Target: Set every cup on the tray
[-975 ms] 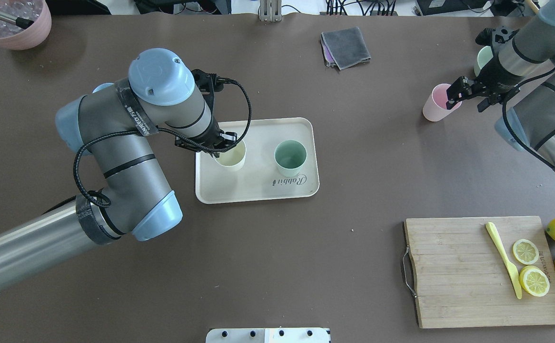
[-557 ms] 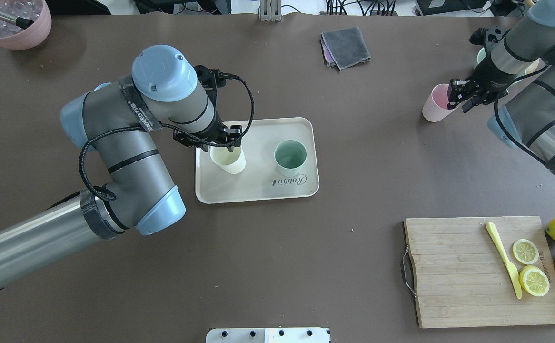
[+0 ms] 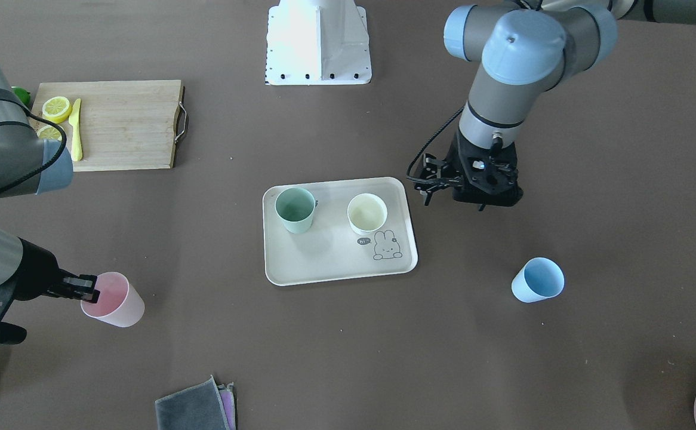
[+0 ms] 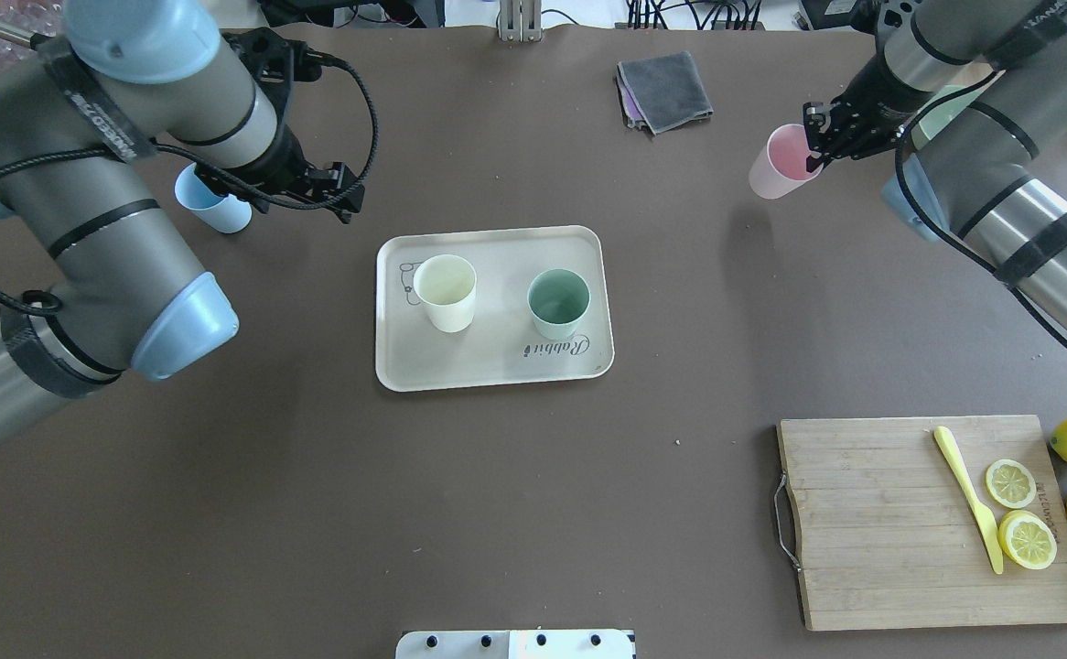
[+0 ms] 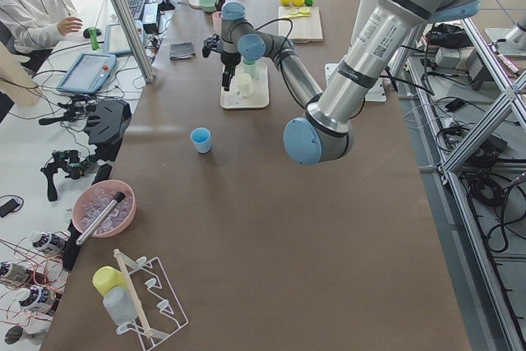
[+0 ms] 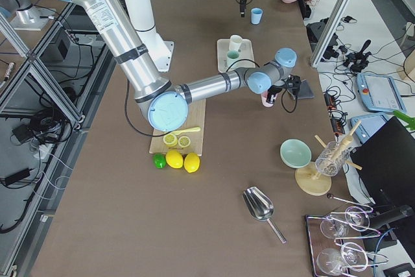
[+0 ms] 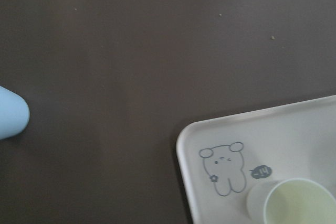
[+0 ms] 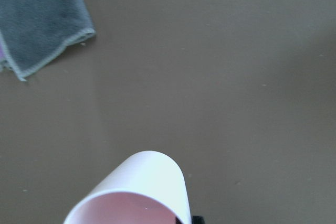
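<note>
Right gripper (image 4: 815,139) is closed on the wall of the pink cup (image 4: 782,165), with one finger inside the rim. The cup hangs tilted and, judging by its shadow lying apart from it, clear of the table, well to the right of the tray (image 4: 497,380). Cream cup (image 4: 445,291) and green cup (image 4: 558,302) stand upright on the tray. The blue cup (image 4: 213,206) stands on the table, off the tray, near the left gripper (image 3: 483,200), which carries nothing; its jaws are fully open. Step in hand, as assessed: carrying the pink cup to the tray. Recommended: level the cup on the way over, approach above the bare strip of tray floor farthest from the robot, keep clear of the green cup, and seat the base flat before releasing. Legible writing: "Rabbit" in script on the tray floor, and "hi" in a speech bubble beside the rabbit drawing (image 3: 387,246). Lettering on the arm tape and the mark on the cutting board (image 4: 863,522) are unreadable.
</note>
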Available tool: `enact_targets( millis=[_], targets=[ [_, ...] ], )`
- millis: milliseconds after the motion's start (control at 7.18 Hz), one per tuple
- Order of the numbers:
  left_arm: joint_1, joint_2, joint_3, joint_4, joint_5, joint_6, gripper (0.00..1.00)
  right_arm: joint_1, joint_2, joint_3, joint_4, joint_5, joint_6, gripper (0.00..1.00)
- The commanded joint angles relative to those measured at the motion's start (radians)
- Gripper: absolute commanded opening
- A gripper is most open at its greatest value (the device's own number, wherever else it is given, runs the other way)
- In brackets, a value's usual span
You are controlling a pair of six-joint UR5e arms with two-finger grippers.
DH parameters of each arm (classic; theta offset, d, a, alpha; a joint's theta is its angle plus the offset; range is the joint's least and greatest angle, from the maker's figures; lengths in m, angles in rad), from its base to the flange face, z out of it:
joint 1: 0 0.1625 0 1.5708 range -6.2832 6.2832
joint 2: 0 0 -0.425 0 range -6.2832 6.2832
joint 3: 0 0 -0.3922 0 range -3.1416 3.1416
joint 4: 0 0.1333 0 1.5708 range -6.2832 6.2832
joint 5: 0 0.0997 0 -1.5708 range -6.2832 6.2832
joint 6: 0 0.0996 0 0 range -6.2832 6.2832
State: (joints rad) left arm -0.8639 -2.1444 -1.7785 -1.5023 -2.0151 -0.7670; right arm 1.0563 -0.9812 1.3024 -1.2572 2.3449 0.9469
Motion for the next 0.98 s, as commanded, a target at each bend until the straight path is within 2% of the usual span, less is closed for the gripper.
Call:
enact_targets(
  millis=[0,279,557,697,836],
  targets=[
    [-0.140,0.081,0.026,0.002,-0.024,0.230,0.98,-0.115,0.111,0.030,0.012,-0.004,0.230,0.00],
    [-0.158,0.089,0.074,-0.018,-0.022,0.247,0.98,-0.229,0.185,0.029,0.012,-0.113,0.328,0.00],
    [-0.168,0.092,0.164,-0.117,-0.024,0.239,0.98,-0.300,0.196,0.026,0.034,-0.202,0.345,0.00],
    [-0.173,0.087,0.219,-0.151,-0.024,0.236,0.98,-0.311,0.193,0.023,0.039,-0.203,0.349,0.13],
    [-0.175,0.086,0.291,-0.235,-0.024,0.226,0.98,-0.311,0.190,0.026,0.041,-0.203,0.349,0.99]
  ],
)
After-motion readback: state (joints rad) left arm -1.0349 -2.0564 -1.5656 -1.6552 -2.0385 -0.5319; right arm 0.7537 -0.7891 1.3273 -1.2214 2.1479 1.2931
